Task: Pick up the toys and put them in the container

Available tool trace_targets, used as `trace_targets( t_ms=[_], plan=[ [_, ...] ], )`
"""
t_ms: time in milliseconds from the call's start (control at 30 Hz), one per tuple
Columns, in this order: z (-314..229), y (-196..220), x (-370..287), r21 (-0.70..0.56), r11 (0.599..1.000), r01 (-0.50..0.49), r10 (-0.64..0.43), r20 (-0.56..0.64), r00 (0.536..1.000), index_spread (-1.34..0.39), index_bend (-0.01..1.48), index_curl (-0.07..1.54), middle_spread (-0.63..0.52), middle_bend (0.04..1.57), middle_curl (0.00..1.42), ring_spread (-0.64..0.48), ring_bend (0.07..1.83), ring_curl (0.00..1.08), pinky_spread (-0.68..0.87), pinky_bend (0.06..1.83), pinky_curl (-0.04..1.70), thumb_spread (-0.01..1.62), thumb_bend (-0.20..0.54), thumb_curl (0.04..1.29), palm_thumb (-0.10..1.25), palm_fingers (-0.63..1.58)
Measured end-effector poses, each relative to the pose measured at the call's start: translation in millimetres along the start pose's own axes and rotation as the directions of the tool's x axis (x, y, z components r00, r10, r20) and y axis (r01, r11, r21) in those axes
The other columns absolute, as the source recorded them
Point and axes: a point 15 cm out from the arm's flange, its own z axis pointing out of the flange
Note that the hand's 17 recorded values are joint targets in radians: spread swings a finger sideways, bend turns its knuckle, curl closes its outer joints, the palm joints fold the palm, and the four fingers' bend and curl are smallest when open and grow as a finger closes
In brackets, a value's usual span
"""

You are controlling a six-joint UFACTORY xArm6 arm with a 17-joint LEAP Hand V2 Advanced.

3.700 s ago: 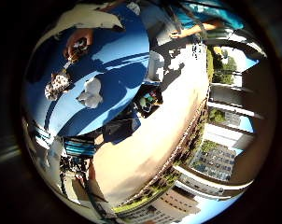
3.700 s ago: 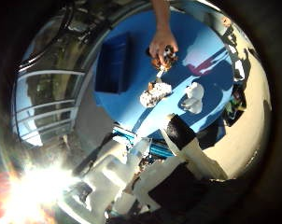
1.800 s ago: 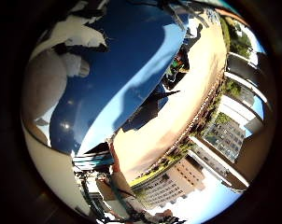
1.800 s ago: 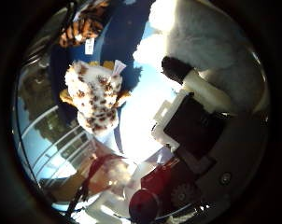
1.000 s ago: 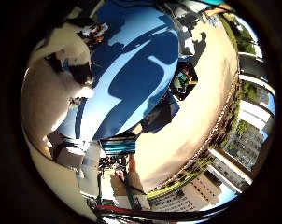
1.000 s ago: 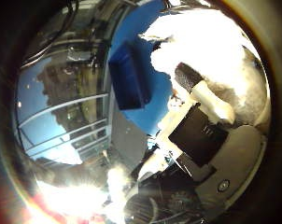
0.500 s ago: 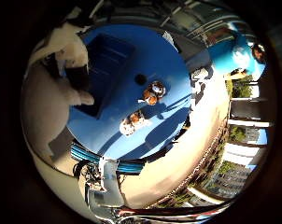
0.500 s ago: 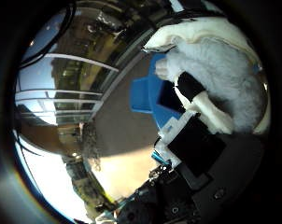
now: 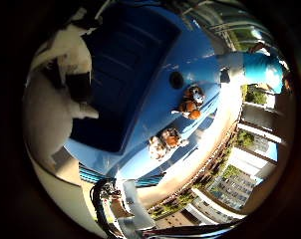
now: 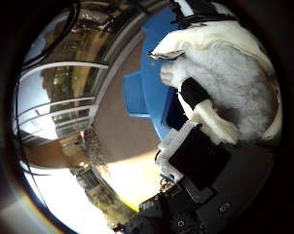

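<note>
A white plush toy [image 10: 234,78] fills much of the thumb side view, close to my palm. My right hand [image 10: 200,156] is shut on it, with a black-tipped finger [image 10: 193,92] curled across its fur. In the little finger side view the same toy bulges beside the fingers [image 9: 73,64], hanging over the dark blue container [image 9: 130,64]. The container stands on the blue table [image 9: 155,114]. Two toys lie on the table beside the container: an orange and brown plush [image 9: 190,102] and a spotted plush [image 9: 165,142].
A small dark round hole is in the table between the container and the orange toy. The table's edge [image 9: 140,172] runs just past the spotted toy, with tan ground beyond. Railings [image 10: 59,112] and buildings [image 9: 230,184] lie further off.
My hand closed on the white plush on the table and lifted it. The camera has since swung until the container lies under the held toy.
</note>
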Motion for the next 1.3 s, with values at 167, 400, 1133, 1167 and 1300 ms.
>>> trace_targets(
  t_ms=[167,400,1133,1167,1300],
  plan=[
    [7.5,-1.2,4.3,-0.017,1.0,-0.009,0.009,0.0,1.0,-0.75,1.29,0.0,-0.24,1.15,1.1,-0.03,1.47,0.77,0.17,1.59,0.73,1.13,-0.038,0.72,0.84,0.63],
    [18.5,-2.1,6.9,-0.042,0.999,0.009,-0.009,0.0,1.0,-0.39,0.97,0.02,-0.09,0.55,0.77,0.16,1.02,0.56,0.31,1.33,0.62,1.11,-0.039,0.64,0.77,-0.25],
    [-133.4,56.9,166.2,0.226,0.974,-0.025,0.024,0.005,1.0,-0.42,0.23,0.15,0.06,0.17,0.35,0.29,0.44,0.3,0.47,0.81,0.3,1.06,-0.031,0.5,0.72,0.02],
    [-136.6,60.8,177.6,0.233,0.972,-0.034,0.034,0.004,0.999,-0.42,0.22,0.17,0.05,0.17,0.34,0.29,0.43,0.3,0.47,0.8,0.29,1.06,-0.031,0.5,0.72,0.04],
    [-133.0,69.6,227.4,0.231,0.972,-0.035,0.039,-0.014,0.999,-0.41,0.19,0.2,0.04,0.17,0.34,0.28,0.42,0.3,0.48,0.79,0.28,1.05,-0.028,0.49,0.73,0.06]
  ],
)
